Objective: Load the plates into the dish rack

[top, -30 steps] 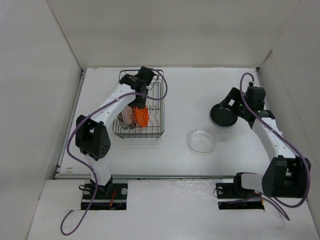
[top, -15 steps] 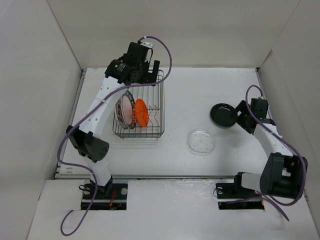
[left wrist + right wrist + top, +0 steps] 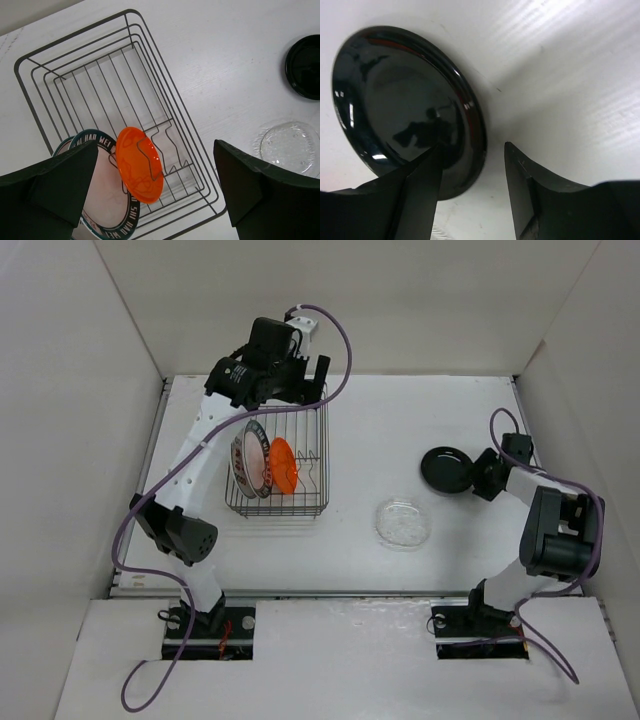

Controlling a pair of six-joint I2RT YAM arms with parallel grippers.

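Since a second ago the left gripper (image 3: 305, 380) has come up out of the dish rack (image 3: 322, 440) and now hangs above the rack's far end with its jaws spread wide and nothing in them. The orange plate (image 3: 140, 165) it was lowering then now stands on edge alone among the wire dividers. The right gripper (image 3: 485, 478) has dropped to the bench (image 3: 400, 420) near the right edge, its forearm folded back toward the near edge. Its jaws are apart and straddle the rim of the glossy black plate (image 3: 446, 470), which lies flat where it lay before. On the dark green rim of the plate (image 3: 107, 190) standing just beside the orange one, the letters "WEL" can be read; more lettering runs around the rim. Another plate (image 3: 238, 452) stands behind it toward the left edge, its pattern mostly hidden. All three stand in the near half of the rack, left of the middle of the bench. The clear glass plate (image 3: 403, 523) lies flat right of the middle, nearer the near edge. A purple cable (image 3: 335, 350) loops above the rack's far right corner.
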